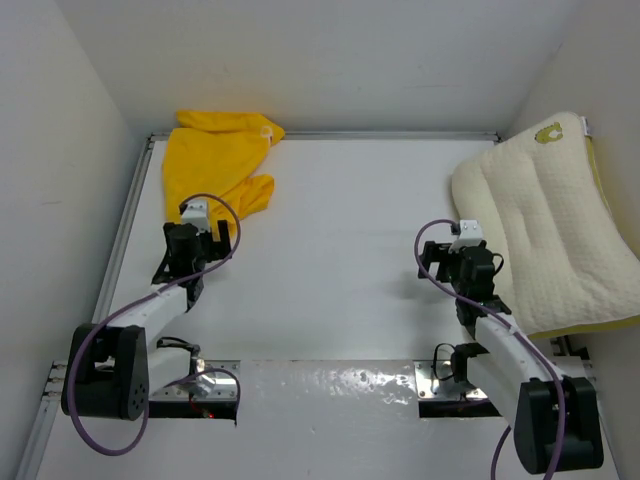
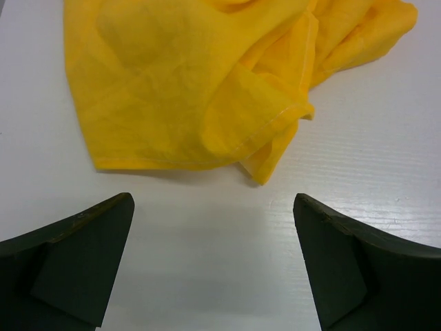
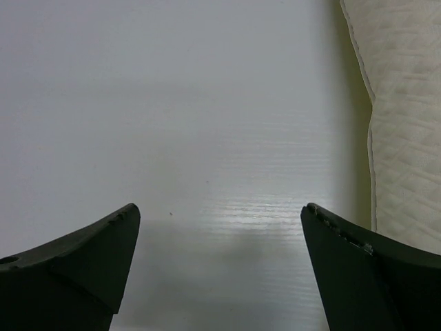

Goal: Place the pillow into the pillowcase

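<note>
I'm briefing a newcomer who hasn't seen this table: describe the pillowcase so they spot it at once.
On the white table, look to the far-left corner. The pillowcase lies crumpled there, just beyond the open left gripper. It is the only bright yellow cloth; the pillow on the right is cream-white and quilted.

Lab cell: white-walled table (image 1: pixel 340 250)

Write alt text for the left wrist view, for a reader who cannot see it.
A crumpled bright yellow pillowcase lies on a white table and fills the upper part of the view. Below it the left hand is open, its two dark fingers wide apart over bare table, just short of the cloth's nearest fold.
</note>
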